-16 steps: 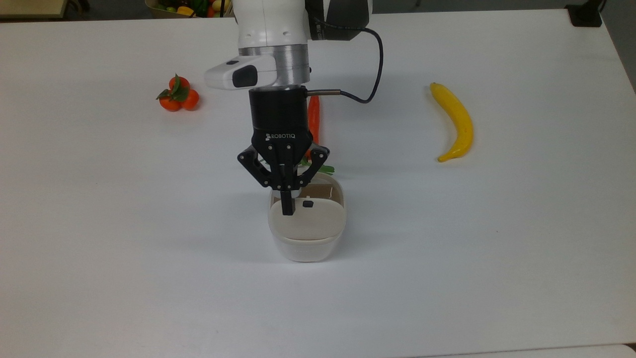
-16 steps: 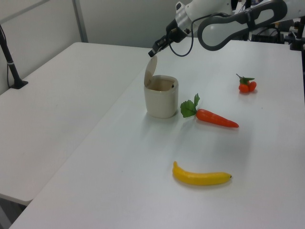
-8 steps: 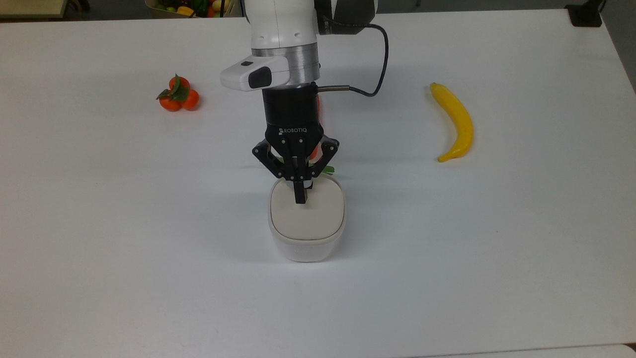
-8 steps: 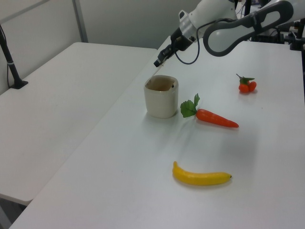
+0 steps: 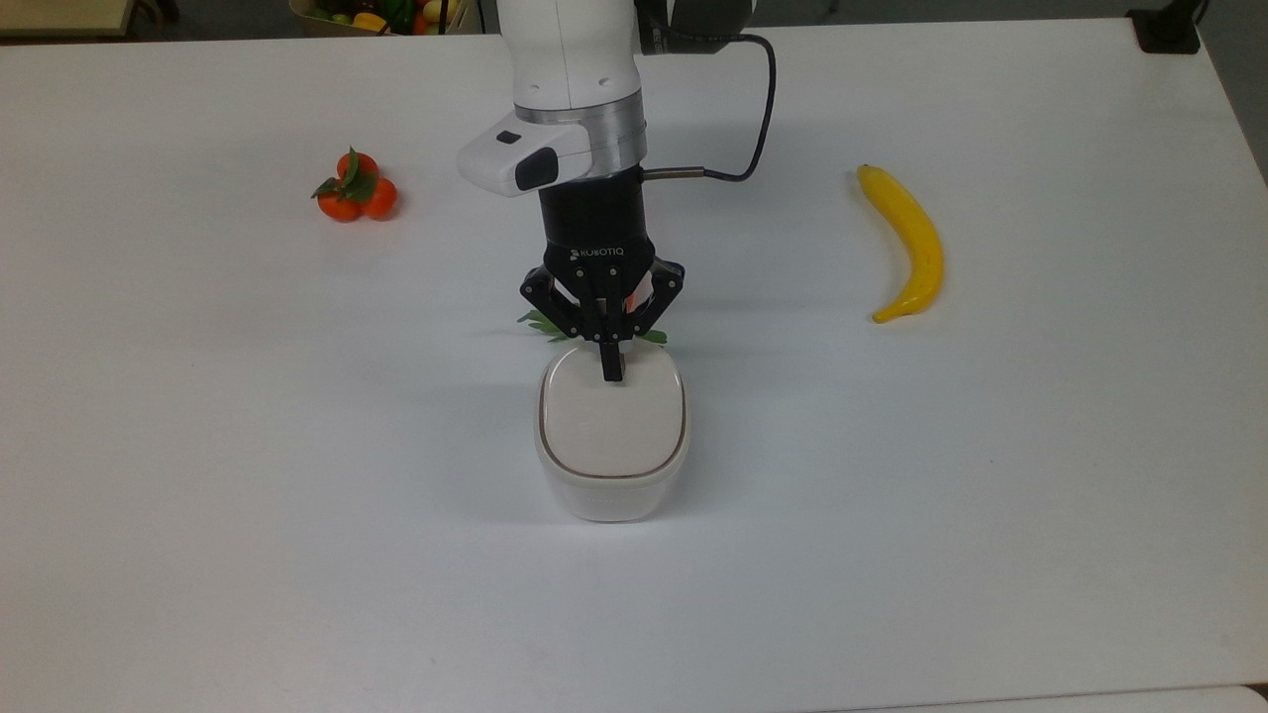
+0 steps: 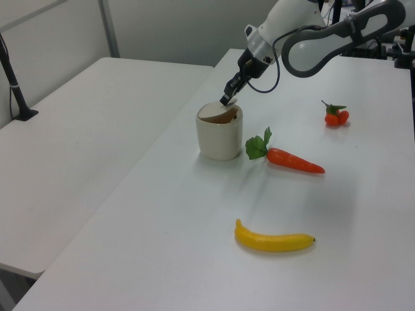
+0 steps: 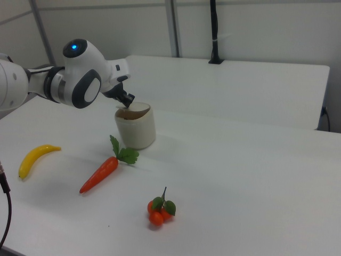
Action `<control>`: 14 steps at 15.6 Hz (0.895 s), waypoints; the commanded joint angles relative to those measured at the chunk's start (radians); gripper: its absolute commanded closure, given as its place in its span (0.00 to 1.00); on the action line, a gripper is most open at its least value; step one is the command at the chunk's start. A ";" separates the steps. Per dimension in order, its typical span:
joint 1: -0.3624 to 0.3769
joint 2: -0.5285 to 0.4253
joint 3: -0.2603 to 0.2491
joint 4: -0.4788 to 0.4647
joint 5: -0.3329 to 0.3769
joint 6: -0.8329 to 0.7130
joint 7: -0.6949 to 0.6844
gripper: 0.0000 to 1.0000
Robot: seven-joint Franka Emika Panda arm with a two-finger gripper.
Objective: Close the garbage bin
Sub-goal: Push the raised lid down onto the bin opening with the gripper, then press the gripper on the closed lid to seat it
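The garbage bin (image 5: 609, 500) is a cream-white rounded-square tub near the table's middle, also seen in the left view (image 6: 219, 139) and the right view (image 7: 136, 130). Its beige lid (image 5: 612, 428) lies almost flat over the opening. In the left view the lid (image 6: 214, 112) still slants a little, lifted on the side under the gripper. My gripper (image 5: 613, 374) is shut, and its joined fingertips rest on the lid's far edge. The same tips (image 6: 225, 101) touch the lid in the left view and in the right view (image 7: 129, 103).
An orange carrot (image 6: 295, 161) with green leaves lies just behind the bin, mostly under the arm in the top view. A banana (image 5: 916, 248) lies at the top view's right and a tangerine cluster (image 5: 357, 188) at its left. A fruit basket (image 5: 376, 15) sits beyond the far edge.
The lid has swung down from upright to nearly flat. The shut gripper moved toward the arm's base and lower, following the lid's edge down.
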 commanded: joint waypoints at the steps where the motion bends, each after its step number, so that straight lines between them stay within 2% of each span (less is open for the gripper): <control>1: 0.001 -0.042 0.004 -0.072 -0.006 -0.029 -0.028 1.00; 14: 0.009 -0.009 0.010 -0.092 -0.012 -0.026 -0.033 1.00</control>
